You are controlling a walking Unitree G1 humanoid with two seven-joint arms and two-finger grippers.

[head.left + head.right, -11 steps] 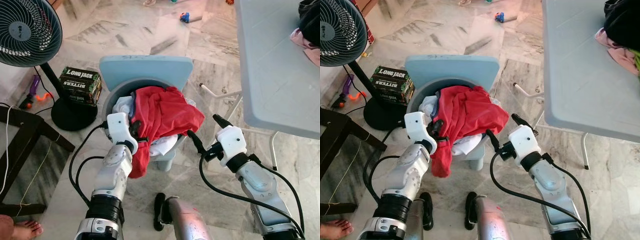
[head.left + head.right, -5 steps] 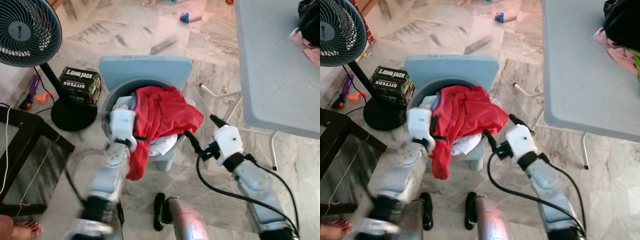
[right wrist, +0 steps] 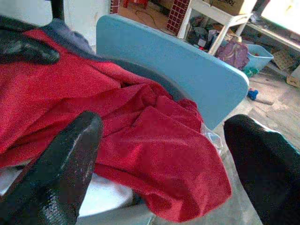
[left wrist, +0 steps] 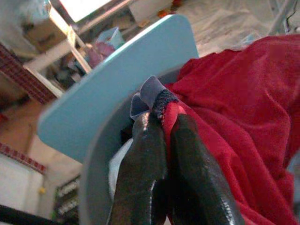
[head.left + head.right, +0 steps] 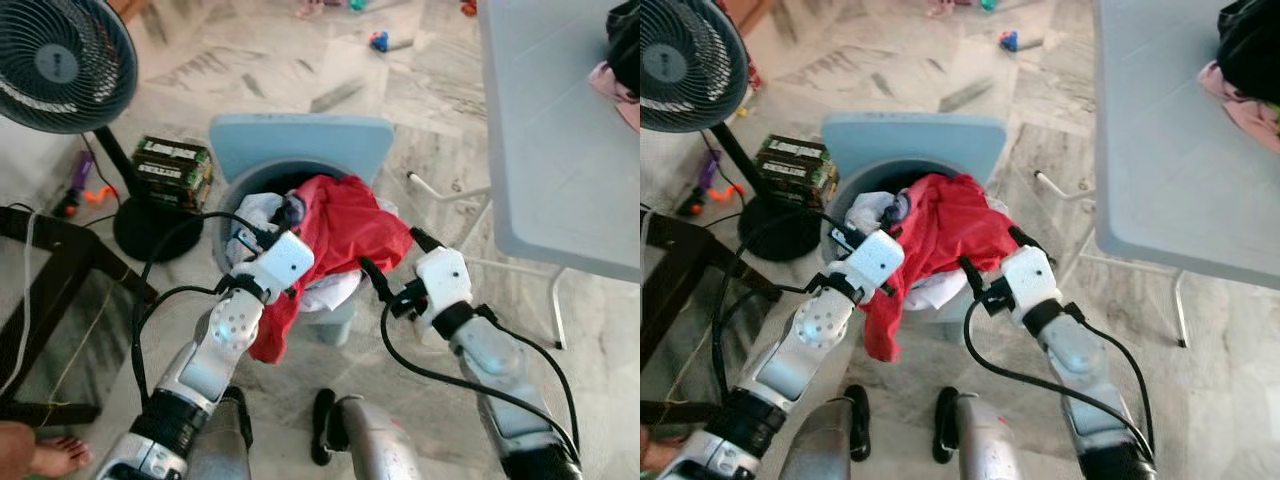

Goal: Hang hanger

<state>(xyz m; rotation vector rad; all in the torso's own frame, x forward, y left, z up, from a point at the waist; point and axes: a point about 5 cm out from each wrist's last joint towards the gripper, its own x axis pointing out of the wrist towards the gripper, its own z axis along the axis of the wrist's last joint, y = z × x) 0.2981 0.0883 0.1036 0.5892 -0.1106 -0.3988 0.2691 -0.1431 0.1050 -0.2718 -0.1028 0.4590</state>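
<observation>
Left gripper (image 4: 164, 105) over basket (image 5: 232, 196), fingers (image 4: 197, 154) pressed together on collar of red shirt (image 5: 345, 228). Shirt heaped on other laundry in basket, one end hanging over front rim. Right gripper (image 5: 390, 262) just beside shirt's right edge, fingers (image 3: 70, 159) spread wide, gripping nothing. Fan (image 5: 65, 62) and box (image 5: 172, 170) to left, table (image 5: 545, 120) to right. No hanger identifiable.

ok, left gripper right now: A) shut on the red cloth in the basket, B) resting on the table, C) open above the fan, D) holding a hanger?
A: the left gripper has its fingers pinched together on a fold of the red cloth at the basket.
</observation>
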